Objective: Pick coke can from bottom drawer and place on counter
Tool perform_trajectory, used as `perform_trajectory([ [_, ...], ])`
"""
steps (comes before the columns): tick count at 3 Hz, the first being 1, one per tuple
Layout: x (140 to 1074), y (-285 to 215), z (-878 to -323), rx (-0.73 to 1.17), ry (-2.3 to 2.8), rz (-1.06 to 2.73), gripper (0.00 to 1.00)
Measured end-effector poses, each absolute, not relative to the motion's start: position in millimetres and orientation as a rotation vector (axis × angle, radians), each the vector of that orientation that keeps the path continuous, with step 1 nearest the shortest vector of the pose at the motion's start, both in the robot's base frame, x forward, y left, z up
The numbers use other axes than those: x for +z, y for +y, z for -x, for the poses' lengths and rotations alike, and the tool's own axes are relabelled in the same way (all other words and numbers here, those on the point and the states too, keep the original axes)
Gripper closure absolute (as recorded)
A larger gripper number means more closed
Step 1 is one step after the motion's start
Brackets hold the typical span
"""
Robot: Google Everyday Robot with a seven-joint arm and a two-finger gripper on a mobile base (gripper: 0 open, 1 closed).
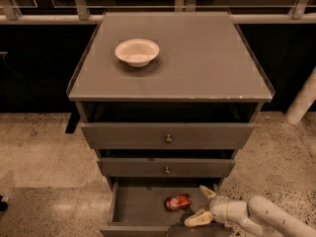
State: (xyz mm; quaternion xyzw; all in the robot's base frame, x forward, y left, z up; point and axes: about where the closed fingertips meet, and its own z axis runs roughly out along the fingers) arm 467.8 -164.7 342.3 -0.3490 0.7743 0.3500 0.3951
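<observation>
One coke can (177, 202), red with white lettering, lies on its side in the bottom drawer (138, 209). The drawer is pulled out and the can rests right of centre on the grey tray floor.

Just right of the can is the gripper (203, 205), with its two cream-coloured fingers spread wide apart and not closed on anything. One fingertip sits up behind the can's right end, the other lower down by the drawer's front lip. From this angle they look just beside the can rather than around it, and whether either one touches it is hard to call.

Further right of the can, the white arm (269, 217) runs off toward the lower right corner. Left of the can, past the drawer's side wall, there's speckled floor (44, 157).

Straight above the can come the middle drawer (148, 168) and then the top drawer (123, 135), both grey, each with a small round knob in the centre.

Higher still above the can is the counter (207, 58), a flat grey top with a worn front edge. A white bowl (137, 52) sits on it upright, up and to the left of the can.
</observation>
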Motion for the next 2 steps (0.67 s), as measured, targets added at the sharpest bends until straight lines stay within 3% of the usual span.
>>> perform_trajectory([
  [2,288.8,-131.2,-493.5,0.973,1.851,0.928,0.00],
])
